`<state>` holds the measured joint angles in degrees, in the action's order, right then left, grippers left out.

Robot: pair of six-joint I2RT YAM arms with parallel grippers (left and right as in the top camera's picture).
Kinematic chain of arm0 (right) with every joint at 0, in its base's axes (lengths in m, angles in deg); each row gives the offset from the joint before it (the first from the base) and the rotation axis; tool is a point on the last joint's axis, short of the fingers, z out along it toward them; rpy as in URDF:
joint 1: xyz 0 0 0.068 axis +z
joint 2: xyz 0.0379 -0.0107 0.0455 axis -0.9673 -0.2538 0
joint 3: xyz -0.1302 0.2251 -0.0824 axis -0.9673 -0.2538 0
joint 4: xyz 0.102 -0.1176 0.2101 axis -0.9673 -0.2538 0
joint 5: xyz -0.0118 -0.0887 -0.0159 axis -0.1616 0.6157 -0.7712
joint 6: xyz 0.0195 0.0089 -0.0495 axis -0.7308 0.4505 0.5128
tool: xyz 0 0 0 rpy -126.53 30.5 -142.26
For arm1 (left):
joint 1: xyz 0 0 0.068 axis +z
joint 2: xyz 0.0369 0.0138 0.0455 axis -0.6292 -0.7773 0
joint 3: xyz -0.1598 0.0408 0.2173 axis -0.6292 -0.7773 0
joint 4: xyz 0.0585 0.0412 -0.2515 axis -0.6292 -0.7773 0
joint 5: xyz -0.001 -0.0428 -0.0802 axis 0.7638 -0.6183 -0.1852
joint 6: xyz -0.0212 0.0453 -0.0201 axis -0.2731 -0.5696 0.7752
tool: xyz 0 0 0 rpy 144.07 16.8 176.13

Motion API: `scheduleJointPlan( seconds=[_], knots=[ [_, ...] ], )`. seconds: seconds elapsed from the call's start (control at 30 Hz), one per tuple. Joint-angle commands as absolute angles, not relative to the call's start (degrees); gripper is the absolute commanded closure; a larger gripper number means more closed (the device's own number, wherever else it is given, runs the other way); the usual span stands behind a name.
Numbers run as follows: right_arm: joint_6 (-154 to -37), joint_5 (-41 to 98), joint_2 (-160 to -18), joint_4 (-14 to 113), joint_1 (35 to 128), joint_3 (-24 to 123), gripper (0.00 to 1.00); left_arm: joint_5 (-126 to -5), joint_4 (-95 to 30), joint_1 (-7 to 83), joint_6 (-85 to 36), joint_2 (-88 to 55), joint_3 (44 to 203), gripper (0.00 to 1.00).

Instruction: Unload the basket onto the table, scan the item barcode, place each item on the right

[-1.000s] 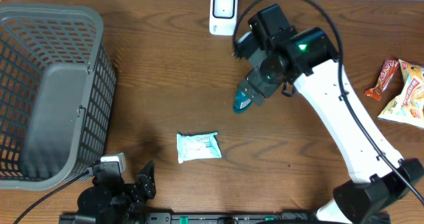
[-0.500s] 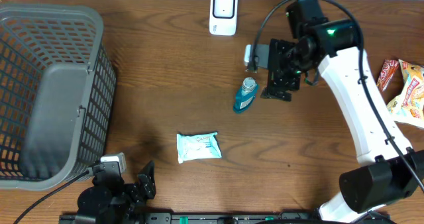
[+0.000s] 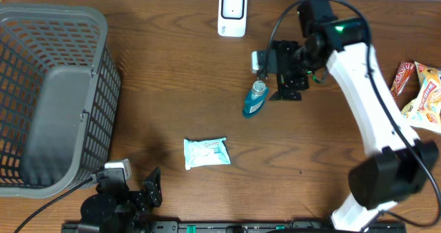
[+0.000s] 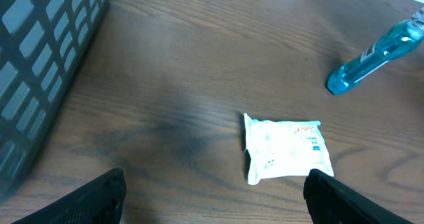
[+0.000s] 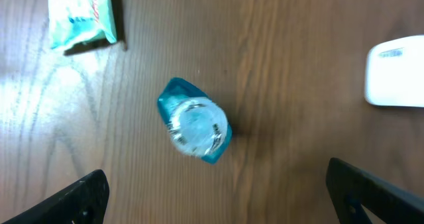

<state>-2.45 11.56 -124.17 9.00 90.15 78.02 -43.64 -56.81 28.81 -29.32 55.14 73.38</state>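
One blue bottle point(image 3: 255, 100) stands cap-up on the table, toward the robot from the single white scanner point(image 3: 233, 14) and slightly right of it. One white wipes packet point(image 3: 206, 152) lies nearer the robot, one grey basket point(image 3: 52, 95) sits far left of the scanner, and two snack packets point(image 3: 420, 95) lie far right. The right gripper point(image 3: 284, 71) hangs spread wide just beside the bottle, gripping nothing. The left gripper point(image 4: 215, 191) is also wide and empty. The table point(image 3: 165, 74) is dark brown wood grain, with a pale strip behind the scanner.

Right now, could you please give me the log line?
right gripper: open over blue bottle | left gripper: open, empty | bottle: on table
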Motion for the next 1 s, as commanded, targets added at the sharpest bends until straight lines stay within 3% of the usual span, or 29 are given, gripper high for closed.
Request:
scheduleJointPlan(
  seconds=[0.0,0.77,0.83,0.97],
  knots=[
    [-1.1,10.3,-129.1,9.8,91.0,77.5,0.01,-43.9,-56.9,29.1,-29.9,55.2,73.4,0.14],
    [-2.2,12.1,-136.7,11.7,95.8,77.5,0.02,-43.9,-56.9,29.1,-29.9,55.2,73.4,0.14],
    [-3.2,13.4,-136.7,11.7,96.1,77.5,0.09,-43.9,-56.9,29.1,-29.9,55.2,73.4,0.14],
    [-6.0,14.9,-136.7,11.7,96.0,77.5,0.36,-43.9,-56.9,29.1,-29.9,55.2,73.4,0.14]
  ],
)
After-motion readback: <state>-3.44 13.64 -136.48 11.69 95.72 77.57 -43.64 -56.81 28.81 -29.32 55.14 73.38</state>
